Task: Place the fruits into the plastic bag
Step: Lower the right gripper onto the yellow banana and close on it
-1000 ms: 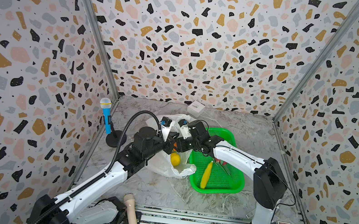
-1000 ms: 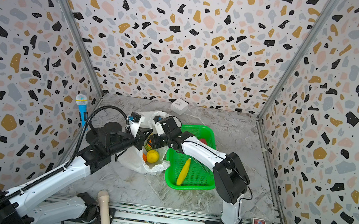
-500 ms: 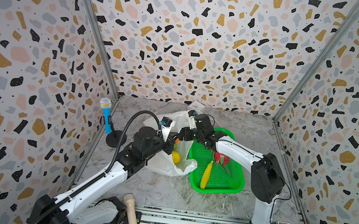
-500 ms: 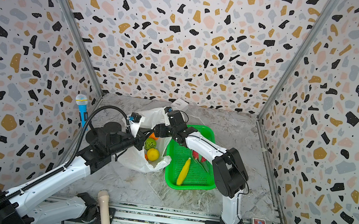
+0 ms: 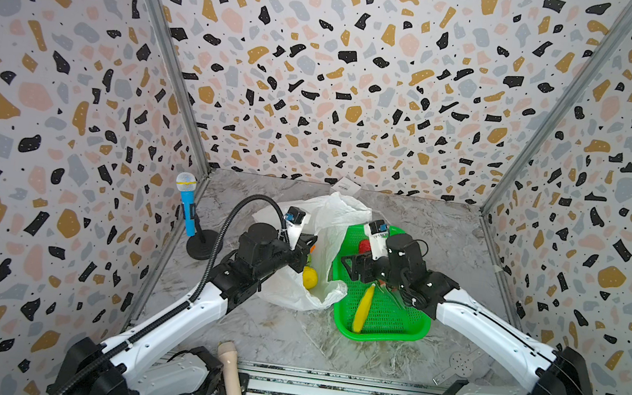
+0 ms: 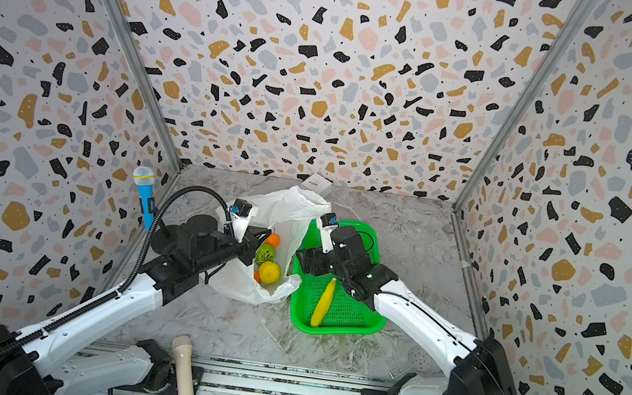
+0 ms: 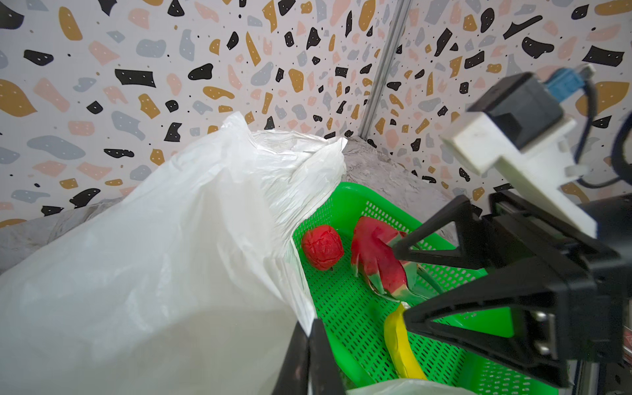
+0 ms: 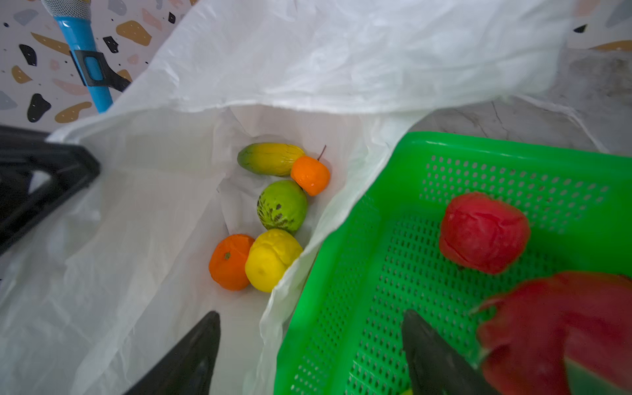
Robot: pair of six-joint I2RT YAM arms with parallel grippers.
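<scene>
The white plastic bag [image 5: 330,219] lies open beside the green basket [image 5: 385,334]. My left gripper [image 7: 309,342] is shut on the bag's edge and holds the mouth up. Inside the bag lie a lemon [image 8: 272,260], an orange [image 8: 229,261], a green fruit [image 8: 282,205], a smaller orange [image 8: 310,174] and a yellow-green fruit [image 8: 270,159]. In the basket rest a bumpy red ball [image 8: 484,232], a red dragon fruit [image 7: 379,263] and a banana [image 5: 364,308]. My right gripper [image 8: 309,318] hangs open and empty over the basket's rim next to the bag.
A blue toy microphone [image 5: 189,206] stands on a black base at the left wall. A small white box [image 5: 345,186] sits against the back wall. A wooden handle [image 5: 230,379] pokes in at the front edge. Patterned walls close three sides.
My right gripper has opened wider and drawn back from the bag's mouth to the basket's near-left rim. The left gripper keeps its hold on the bag.
</scene>
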